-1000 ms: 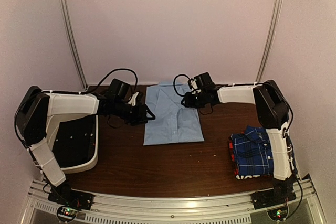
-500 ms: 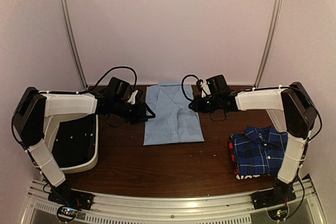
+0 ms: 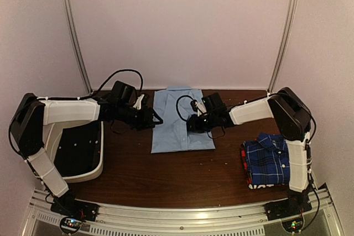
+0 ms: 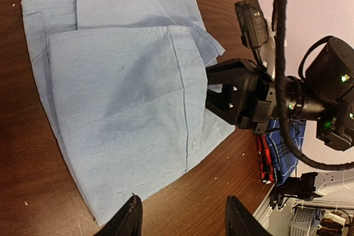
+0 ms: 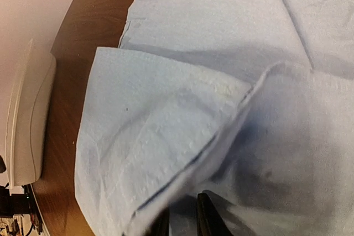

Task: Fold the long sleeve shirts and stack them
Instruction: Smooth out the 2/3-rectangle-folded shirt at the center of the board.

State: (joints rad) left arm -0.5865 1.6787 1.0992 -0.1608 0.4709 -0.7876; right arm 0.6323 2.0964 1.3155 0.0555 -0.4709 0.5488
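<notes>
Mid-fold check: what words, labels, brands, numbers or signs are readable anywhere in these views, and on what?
No text can be read in any view.
On the light blue shirt: no tag or print showing.
On the plaid shirt: no label visible.
On the white bin: no marking visible.
On the camera module of the right arm: any marking is too small to read.
</notes>
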